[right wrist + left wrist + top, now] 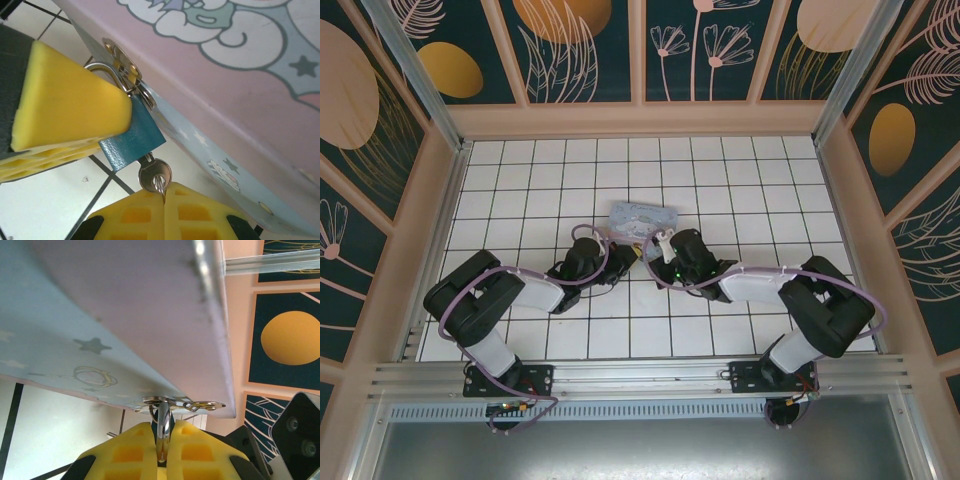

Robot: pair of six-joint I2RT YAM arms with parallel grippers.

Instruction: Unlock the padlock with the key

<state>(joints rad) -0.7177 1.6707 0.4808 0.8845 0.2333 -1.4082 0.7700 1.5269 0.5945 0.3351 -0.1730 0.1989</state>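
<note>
Hanging off the tin box (225, 75), the padlock (131, 139) has its shackle (162, 425) clamped in my closed left end effector (162, 442). My right end effector (164, 196), at the keyhole end, pinches the key (155, 176), shaft running straight into the padlock.

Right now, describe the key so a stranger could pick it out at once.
Start at the cartoon-printed tin box in the middle of the tiled floor; a teal padlock is hooked through the clasp on its edge. The key pokes from the padlock's bottom, pinched by the right tool: flat, silvery and round-headed, unlike the teal lock body.
</note>
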